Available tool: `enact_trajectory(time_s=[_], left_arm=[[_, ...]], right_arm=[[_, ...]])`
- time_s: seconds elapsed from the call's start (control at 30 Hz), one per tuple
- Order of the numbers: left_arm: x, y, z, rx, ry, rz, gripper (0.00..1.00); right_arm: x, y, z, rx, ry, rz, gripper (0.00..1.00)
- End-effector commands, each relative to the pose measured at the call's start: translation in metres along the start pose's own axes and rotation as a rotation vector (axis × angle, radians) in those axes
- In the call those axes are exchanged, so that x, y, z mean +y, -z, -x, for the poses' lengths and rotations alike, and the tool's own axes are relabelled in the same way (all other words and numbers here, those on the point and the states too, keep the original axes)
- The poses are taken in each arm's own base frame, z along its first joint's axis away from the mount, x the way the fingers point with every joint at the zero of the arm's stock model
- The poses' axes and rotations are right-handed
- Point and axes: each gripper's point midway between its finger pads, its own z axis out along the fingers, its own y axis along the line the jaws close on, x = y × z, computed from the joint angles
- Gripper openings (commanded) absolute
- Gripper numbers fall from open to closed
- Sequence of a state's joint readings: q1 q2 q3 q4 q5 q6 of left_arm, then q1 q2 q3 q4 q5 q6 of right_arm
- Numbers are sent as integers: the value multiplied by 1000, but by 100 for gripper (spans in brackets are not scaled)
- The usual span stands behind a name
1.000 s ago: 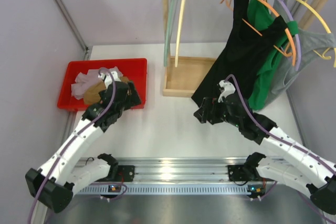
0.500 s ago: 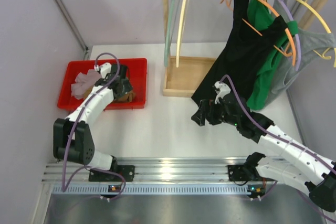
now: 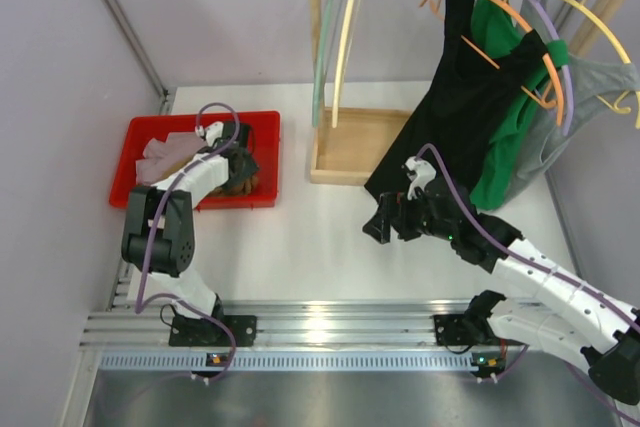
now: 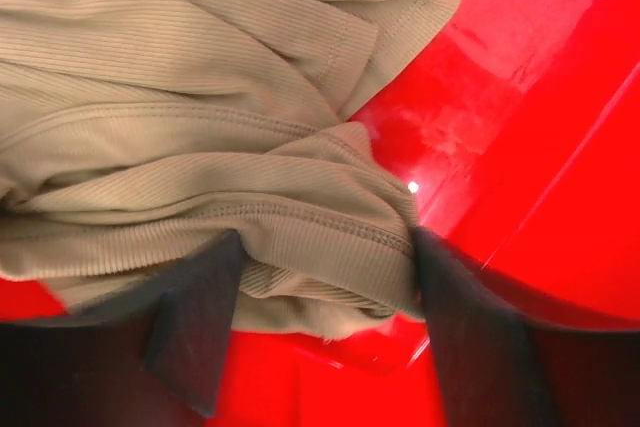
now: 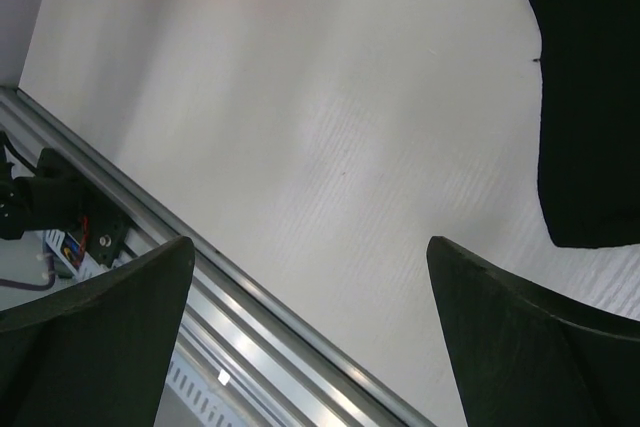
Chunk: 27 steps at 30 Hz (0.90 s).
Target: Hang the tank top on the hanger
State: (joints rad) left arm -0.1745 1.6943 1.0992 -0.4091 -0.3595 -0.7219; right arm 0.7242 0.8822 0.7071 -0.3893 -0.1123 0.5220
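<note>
Lying bunched in the red bin [image 4: 560, 167], the tank top [image 4: 250, 147] looked soft, light and limp, sure to sag when lifted. The left gripper [image 4: 325, 297] stood fingers [image 4: 195, 327] apart astride a folded ribbed hem, a fair place to pinch, I thought; the right gripper [image 5: 310, 297] hung spread and empty over the table [image 5: 330, 127].

Our left gripper [image 3: 238, 169] has sunk into the bin [image 3: 262, 125] onto the tank top [image 4: 200, 147], its elbow swinging toward 12 o'clock; our right gripper [image 3: 378, 227] edged toward 8 o'clock
</note>
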Motion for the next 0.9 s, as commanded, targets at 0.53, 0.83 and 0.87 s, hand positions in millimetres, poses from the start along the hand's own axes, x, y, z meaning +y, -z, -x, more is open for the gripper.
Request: enact_trajectory(time_s=[0.53,0.83,0.87], left_arm=[[-30,164,121,-285,9,-271,0],[-28,277,151,-408,-18,-473,0],[-29,286,152,-414,-24,-491,0]], right_arm=[[13,4,24,-67,41,47,100],[17,-7,25,-49,32,63,100],[17,-8,25,-49,32,63,100]])
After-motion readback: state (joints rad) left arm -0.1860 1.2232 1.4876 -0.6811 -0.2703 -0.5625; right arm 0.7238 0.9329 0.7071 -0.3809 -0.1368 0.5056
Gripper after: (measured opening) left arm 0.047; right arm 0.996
